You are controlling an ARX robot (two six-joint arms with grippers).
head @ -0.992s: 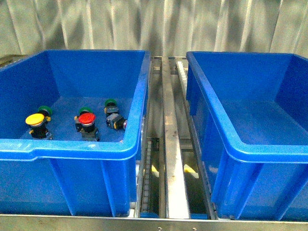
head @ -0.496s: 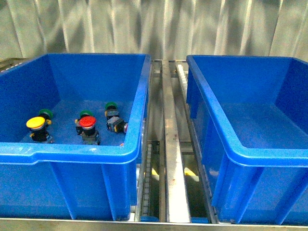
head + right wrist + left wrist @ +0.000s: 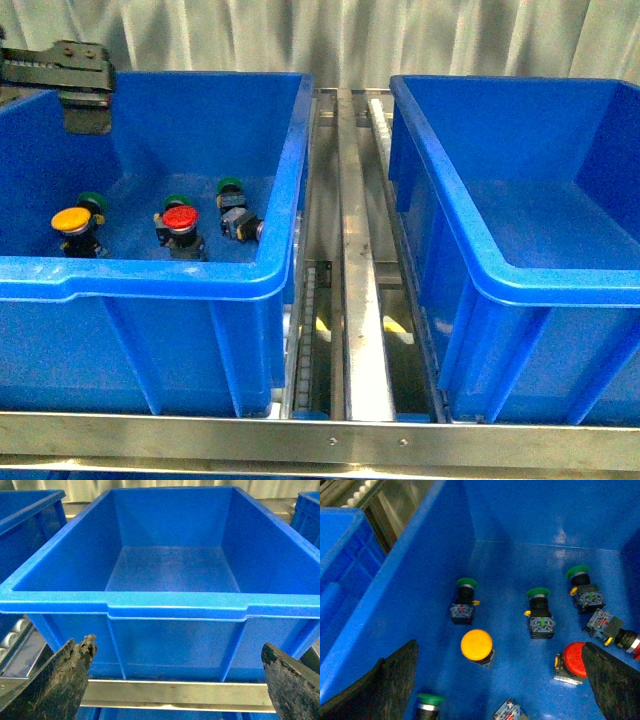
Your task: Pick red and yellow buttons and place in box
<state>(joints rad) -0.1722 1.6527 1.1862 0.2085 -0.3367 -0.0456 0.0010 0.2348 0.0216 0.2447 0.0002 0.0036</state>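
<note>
I've got the left gripper (image 3: 498,647) gaping, aimed at the round yellow-capped push-button switch (image 3: 476,645), right gripper (image 3: 177,652) gaping too; green-capped switches (image 3: 463,602) near it could get pinched instead.

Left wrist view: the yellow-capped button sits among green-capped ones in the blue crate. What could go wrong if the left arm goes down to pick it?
1. A green-capped switch sits just beside the round yellow-capped push-button; the open left end effector might catch it too, or instead.
2. The yellow one sits near the side wall of the deep blue plastic crate, so one finger may strike that wall on the way down.
</note>
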